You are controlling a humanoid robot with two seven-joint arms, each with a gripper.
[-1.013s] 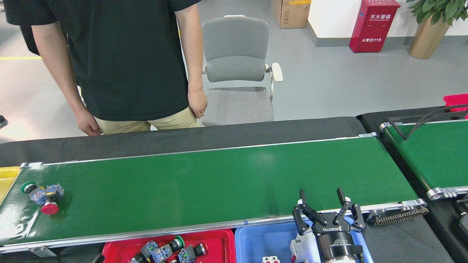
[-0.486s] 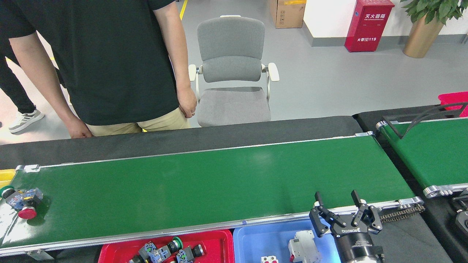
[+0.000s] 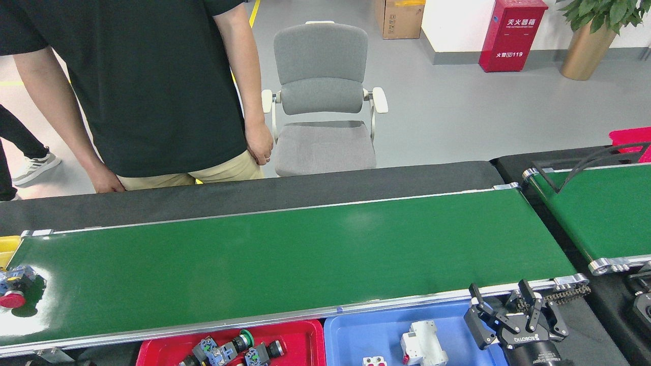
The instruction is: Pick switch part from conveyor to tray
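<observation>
The long green conveyor [image 3: 305,254] runs across the head view. A switch part [image 3: 14,291] with a red button and blue-grey body lies at its far left end, half cut off by the frame edge. My right gripper [image 3: 498,287] is open and empty at the bottom right, over the near rail beside the blue tray [image 3: 366,333]. The red tray [image 3: 310,330] at the bottom holds several switch parts [image 3: 234,351]. My left gripper is out of view.
A white part [image 3: 422,348] lies in the blue tray. A person [image 3: 152,86] stands behind the belt, hands hanging down, next to a grey chair [image 3: 323,96]. A second green belt [image 3: 600,208] sits at the right. A yellow bin [image 3: 6,246] peeks in at the left.
My right gripper has moved right and back toward me, off the belt's near edge, staying open. The switch part on the belt has travelled left to the frame edge.
</observation>
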